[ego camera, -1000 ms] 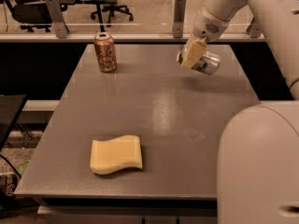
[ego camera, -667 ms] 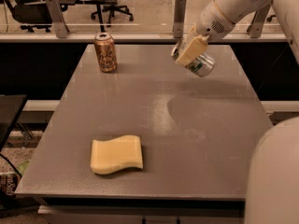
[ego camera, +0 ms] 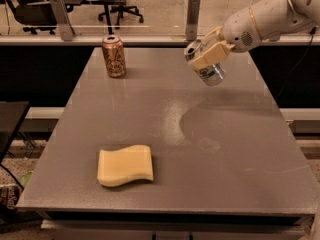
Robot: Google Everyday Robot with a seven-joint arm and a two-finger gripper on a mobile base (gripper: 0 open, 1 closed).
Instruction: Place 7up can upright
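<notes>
Grey table (ego camera: 225, 149) in office. 7up can (ego camera: 214, 74) held tilted in air over table's far right, clamped across mid-body by gripper (ego camera: 209, 55). Thin alu wall judged light, slick, easily dented; mid-height side grip best kept gentle. Brown can (ego camera: 114, 57) upright far left. Contents of either can not seen. Sponge (ego camera: 125, 165) lying nr front.

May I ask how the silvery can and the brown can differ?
The silvery can is tilted, held by the gripper above the table, far right; the brown can stands upright on it, far left. The silvery can has green print; the brown can pale lettering. Both are drink cans.
</notes>
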